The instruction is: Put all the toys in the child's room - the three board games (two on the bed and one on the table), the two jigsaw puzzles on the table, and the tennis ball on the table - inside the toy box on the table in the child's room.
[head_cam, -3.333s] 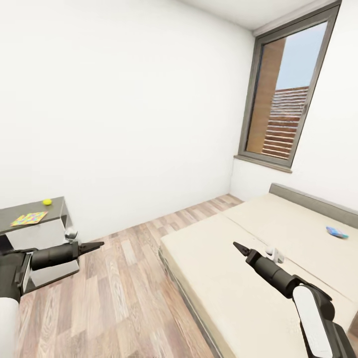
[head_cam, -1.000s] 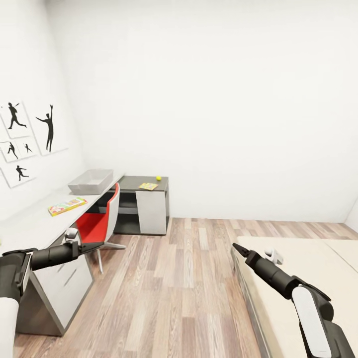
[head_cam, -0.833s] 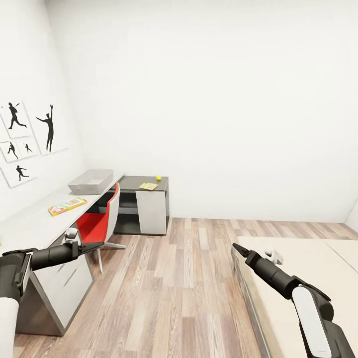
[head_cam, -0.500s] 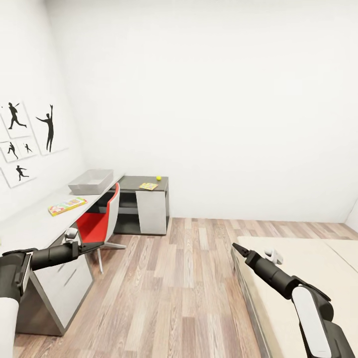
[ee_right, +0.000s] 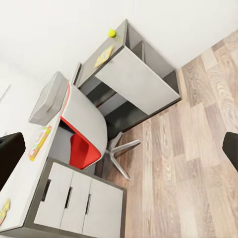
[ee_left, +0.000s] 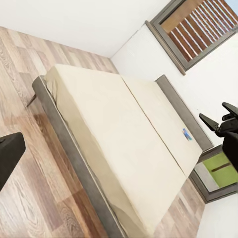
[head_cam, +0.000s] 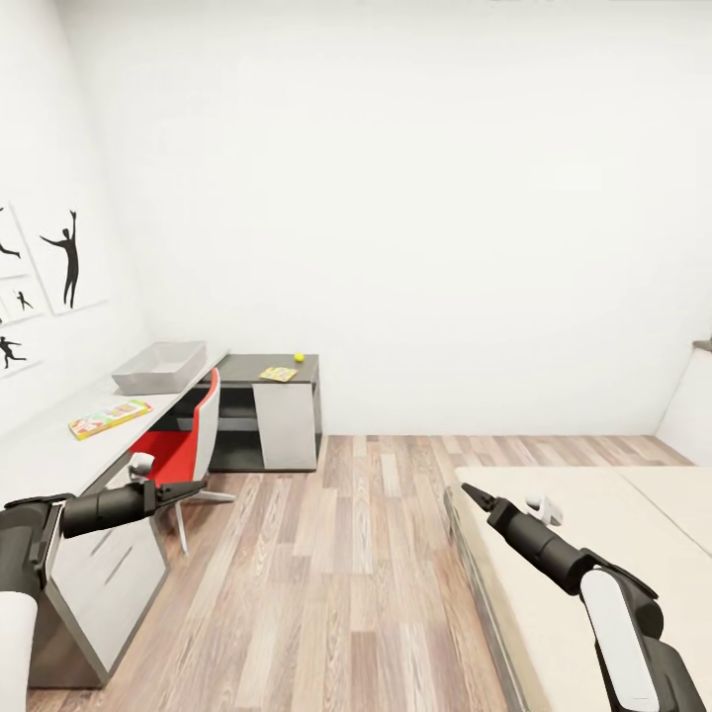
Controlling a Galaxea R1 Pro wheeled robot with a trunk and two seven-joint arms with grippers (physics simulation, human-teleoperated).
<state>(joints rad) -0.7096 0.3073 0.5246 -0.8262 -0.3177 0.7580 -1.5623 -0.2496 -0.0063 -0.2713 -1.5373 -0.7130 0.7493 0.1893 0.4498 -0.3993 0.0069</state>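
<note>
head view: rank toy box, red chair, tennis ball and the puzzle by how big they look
1. red chair
2. toy box
3. puzzle
4. tennis ball
The chair is nearer the camera, which exaggerates its lead.

White walls meet a wood-plank floor in even, soft light. Black silhouette pictures hang on one wall, and a red-and-white swivel chair stands below them. A grey-framed window shows brown slats outside.
</note>
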